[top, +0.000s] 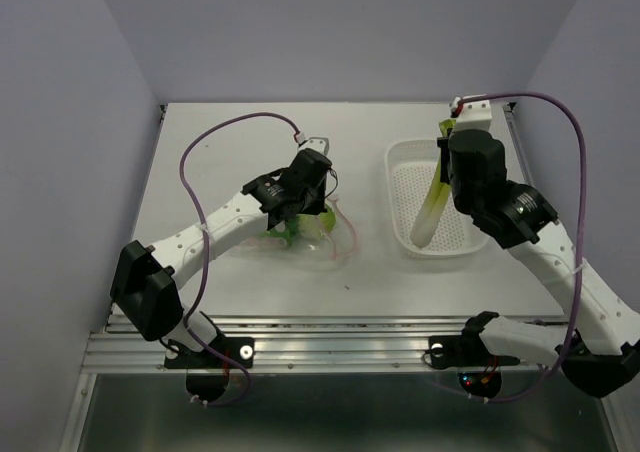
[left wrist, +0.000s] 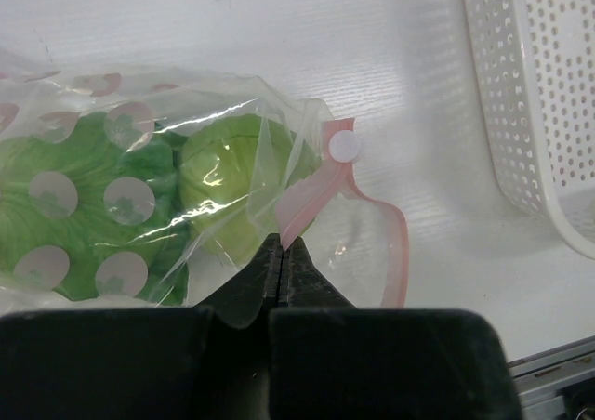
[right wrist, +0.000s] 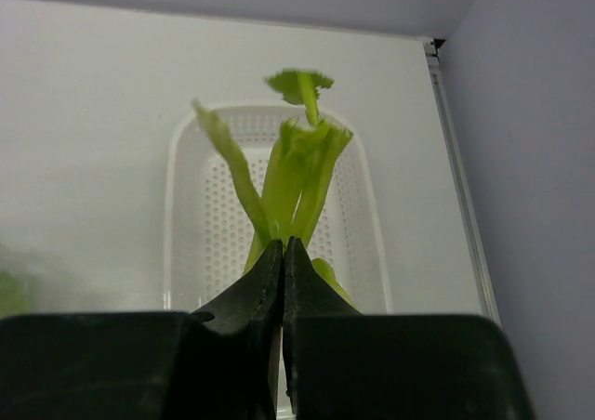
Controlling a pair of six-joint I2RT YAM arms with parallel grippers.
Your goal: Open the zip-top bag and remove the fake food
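The left fingers [left wrist: 268, 276] are clamped shut on the zip-top bag [left wrist: 251, 104] mid-bench [top: 250, 142], fake food [left wrist: 223, 183] inside; slick film may slip. The right fingers [right wrist: 263, 281], closed on the stalk [right wrist: 297, 178] over the right-hand basket [right wrist: 209, 225], could drop it outside.

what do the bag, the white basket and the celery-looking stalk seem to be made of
The zip-top bag: thin clear plastic film, glossy; it crinkles, catches glare, and green pieces show through.
The basket: rigid white plastic, matte, with even moulded rows of holes.
The stalk: probably moulded plastic, smooth and shading from green to whitish; hard or rubbery, I cannot tell.
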